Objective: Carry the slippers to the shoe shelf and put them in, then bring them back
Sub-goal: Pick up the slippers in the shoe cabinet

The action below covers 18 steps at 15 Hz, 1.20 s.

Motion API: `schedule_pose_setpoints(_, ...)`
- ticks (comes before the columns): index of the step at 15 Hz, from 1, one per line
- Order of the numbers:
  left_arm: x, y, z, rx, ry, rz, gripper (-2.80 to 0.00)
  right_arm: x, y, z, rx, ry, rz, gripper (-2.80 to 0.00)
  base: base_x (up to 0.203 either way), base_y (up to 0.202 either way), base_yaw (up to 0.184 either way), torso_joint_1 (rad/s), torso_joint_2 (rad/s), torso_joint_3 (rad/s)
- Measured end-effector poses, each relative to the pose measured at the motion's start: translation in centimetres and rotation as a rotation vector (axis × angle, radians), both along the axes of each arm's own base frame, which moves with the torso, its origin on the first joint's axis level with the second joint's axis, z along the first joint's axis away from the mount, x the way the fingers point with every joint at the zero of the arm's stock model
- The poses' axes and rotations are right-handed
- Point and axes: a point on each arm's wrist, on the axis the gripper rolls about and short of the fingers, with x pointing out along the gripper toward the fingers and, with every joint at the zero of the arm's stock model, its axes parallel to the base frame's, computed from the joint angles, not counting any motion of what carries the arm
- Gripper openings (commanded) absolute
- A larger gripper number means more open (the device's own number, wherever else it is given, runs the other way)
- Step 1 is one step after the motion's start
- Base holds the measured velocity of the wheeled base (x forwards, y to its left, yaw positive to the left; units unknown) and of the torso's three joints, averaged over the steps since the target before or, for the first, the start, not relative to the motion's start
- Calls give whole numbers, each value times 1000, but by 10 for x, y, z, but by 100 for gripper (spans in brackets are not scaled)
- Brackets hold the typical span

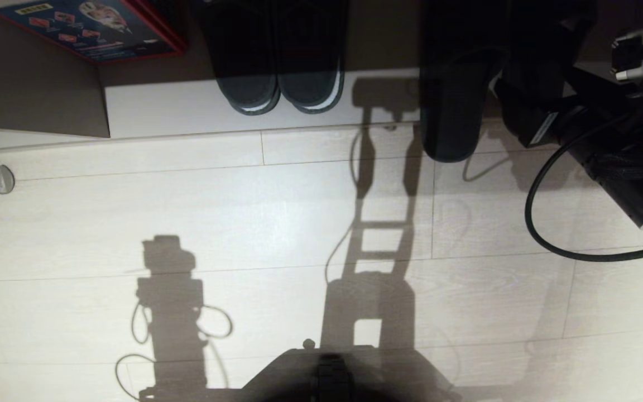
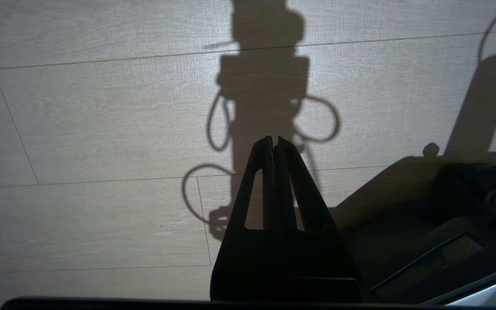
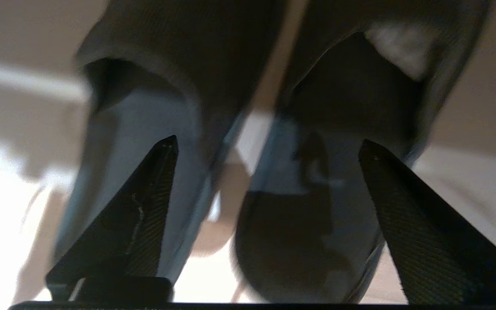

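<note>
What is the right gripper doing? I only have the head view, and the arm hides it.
Observer: The right gripper is open, its fingers spread wide and closed on nothing.
Operator: Where are the slippers?
Observer: Both slippers lie side by side just ahead of its fingertips, with a narrow gap between them.
Operator: And the left gripper?
Observer: The left gripper is shut, hanging over the floor beside the base.

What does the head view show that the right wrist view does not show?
Only the head view shows the striped pair of slippers in the shoe shelf, the red-edged box, the floor and the robot's shadow. Only the right wrist view shows the right gripper, its fingers wide apart, and both of the slippers side by side with blue-grey insoles. Both show the plain dark slippers by the shelf edge.
</note>
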Motion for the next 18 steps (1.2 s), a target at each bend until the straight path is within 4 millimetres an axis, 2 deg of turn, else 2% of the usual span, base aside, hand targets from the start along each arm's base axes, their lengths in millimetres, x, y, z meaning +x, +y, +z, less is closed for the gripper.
schedule_pose_setpoints(3, 0, 0, 0, -2, 0, -1, -280, 17, 6, 4, 26, -30, -69, 0, 0, 0, 0, 0, 0, 0)
schedule_pose_setpoints(7, 0, 0, 0, -2, 0, -2, -280, 34, 18, 4, 51, -65, -55, 0, 0, 0, 0, 0, 0, 0)
schedule_pose_setpoints(12, 0, 0, 0, -2, 0, -2, -280, 63, 29, 18, 96, -158, -67, 0, 0, 0, 0, 0, 0, 0)
schedule_pose_setpoints(15, 0, 0, 0, -2, 0, -2, -280, 73, 32, 16, 96, -165, -67, 0, 0, 0, 0, 0, 0, 0)
schedule_pose_setpoints(18, 0, 0, 0, -2, 0, -1, -280, 84, 35, 29, 113, -228, -69, 0, 0, 0, 0, 0, 0, 0)
